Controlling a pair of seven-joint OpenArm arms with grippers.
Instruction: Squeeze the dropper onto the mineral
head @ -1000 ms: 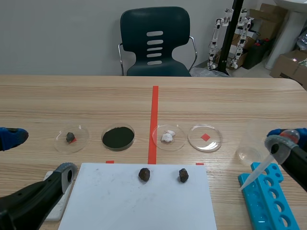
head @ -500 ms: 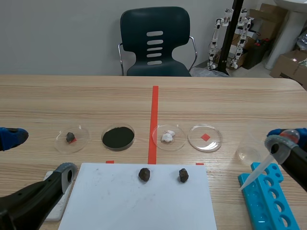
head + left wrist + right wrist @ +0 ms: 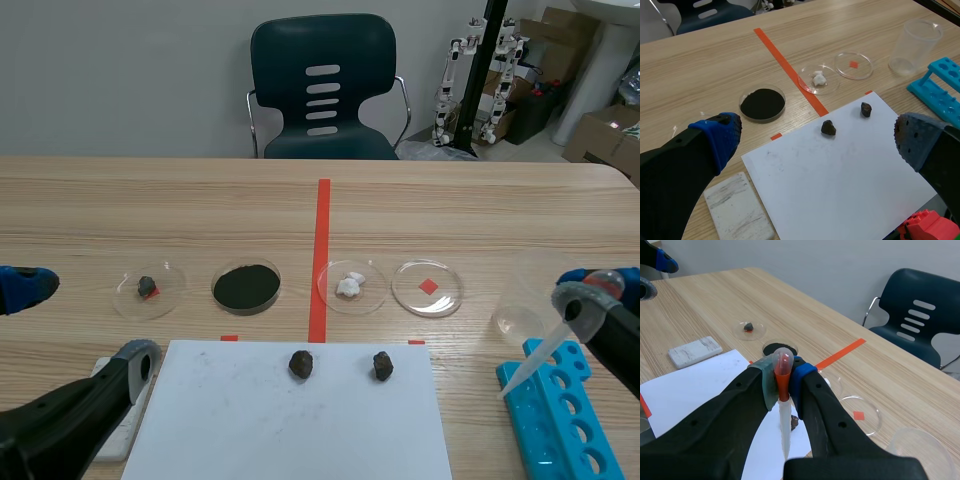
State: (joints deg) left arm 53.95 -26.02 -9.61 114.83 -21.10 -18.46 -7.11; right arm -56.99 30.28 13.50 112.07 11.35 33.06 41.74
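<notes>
The right gripper (image 3: 782,377) is clenched on the dropper (image 3: 784,415), its pads pressing the orange-red collar just below the bulb. In the scene view the clear stem slants toward 7 o'clock, its tip by the left edge of the blue rack (image 3: 560,420). The dropper hangs well apart from the two minerals, out at their 3 o'clock.

Both are dark lumps lying on the white sheet (image 3: 280,420) near its far edge: the left mineral (image 3: 301,363) and, at its 3 o'clock, the right mineral (image 3: 381,365).

The left gripper (image 3: 817,140) is released, with its fingers spread wide to the left of the sheet.

Beyond the sheet, at 12 o'clock, four dishes stand in a row on the bench (image 3: 200,210):
- a dish with a small dark stone (image 3: 148,290)
- a dish of black powder (image 3: 246,287)
- a dish with a white piece (image 3: 350,286)
- a clear dish (image 3: 428,288) over a red square mark

A clear cup (image 3: 520,300) stands at the rack's 12 o'clock. A white slab (image 3: 737,212) lies at the sheet's 9 o'clock.
</notes>
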